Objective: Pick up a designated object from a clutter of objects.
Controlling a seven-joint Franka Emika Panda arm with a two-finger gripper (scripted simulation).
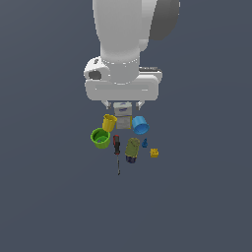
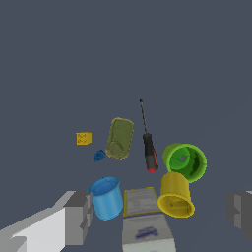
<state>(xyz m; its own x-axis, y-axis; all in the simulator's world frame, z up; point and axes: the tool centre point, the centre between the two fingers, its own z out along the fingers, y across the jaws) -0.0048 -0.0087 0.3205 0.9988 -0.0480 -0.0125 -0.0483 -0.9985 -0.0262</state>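
One target: dark-blue cone [image 1: 144,143], on the surface between my olive bottle [image 1: 132,149] and the yellow block [image 1: 154,152], just below the light-blue cup [image 1: 140,125] in the exterior view.
Gripper: my gripper [image 2: 160,216] hangs above the grey box [image 2: 147,236], jaws spread wide, holding nothing.
Clutter: green cup [image 2: 185,162], yellow cup [image 2: 175,195], screwdriver [image 2: 149,150].

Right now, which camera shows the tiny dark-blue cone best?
The wrist view: the dark-blue cone sits unobstructed between the olive bottle and light-blue cup. The exterior view shows only a speck.
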